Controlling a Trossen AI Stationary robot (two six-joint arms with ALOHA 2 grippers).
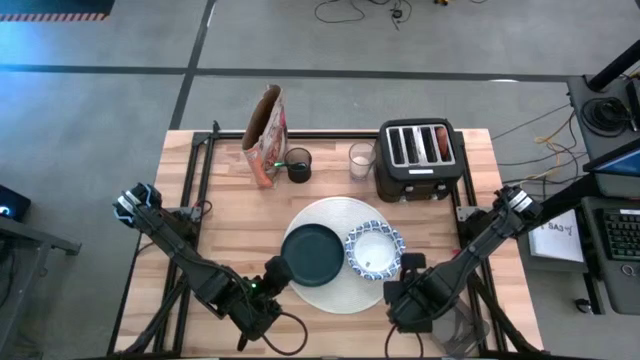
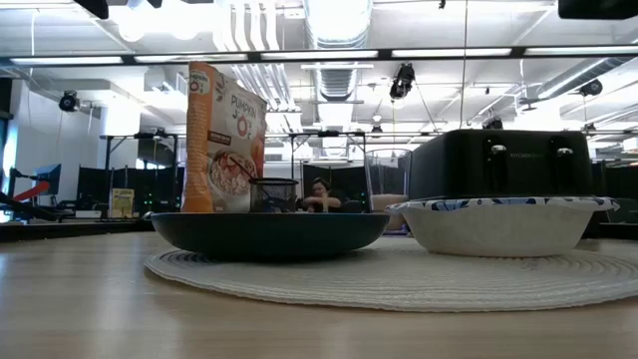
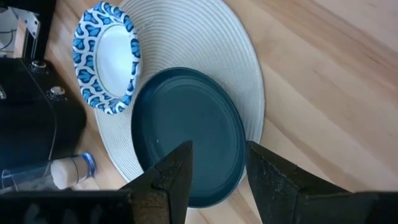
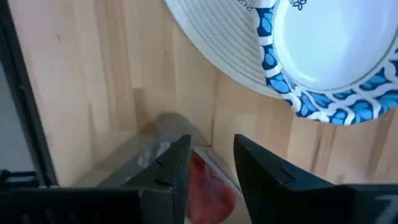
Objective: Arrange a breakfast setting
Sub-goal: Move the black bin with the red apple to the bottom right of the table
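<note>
On the big round white mat [image 1: 335,255]: dark green plate [image 1: 312,254] on its left half, blue-and-white patterned bowl [image 1: 374,250] touching it on the right, overhanging the mat's right edge. Left gripper [image 1: 275,272] at the plate's near-left rim, fingers [image 3: 177,171] parted and empty, with the plate's edge showing in the gap between them. Right gripper [image 1: 410,268] just beside the bowl's near-right rim, jaws apart, holding nothing; small clear glass [image 1: 361,160] well behind, next to the black toaster [image 1: 419,159].

Grey floor [image 1: 100,100] surrounds the pale wooden surface [image 1: 230,225], crossed by a dark line. Loose cables [image 1: 360,12] lie at 12 o'clock, a keyboard [image 1: 622,235] at 3 o'clock. Beyond: ceiling light strips [image 2: 449,52], ducts [image 2: 334,25], a seated person [image 2: 321,195].
</note>
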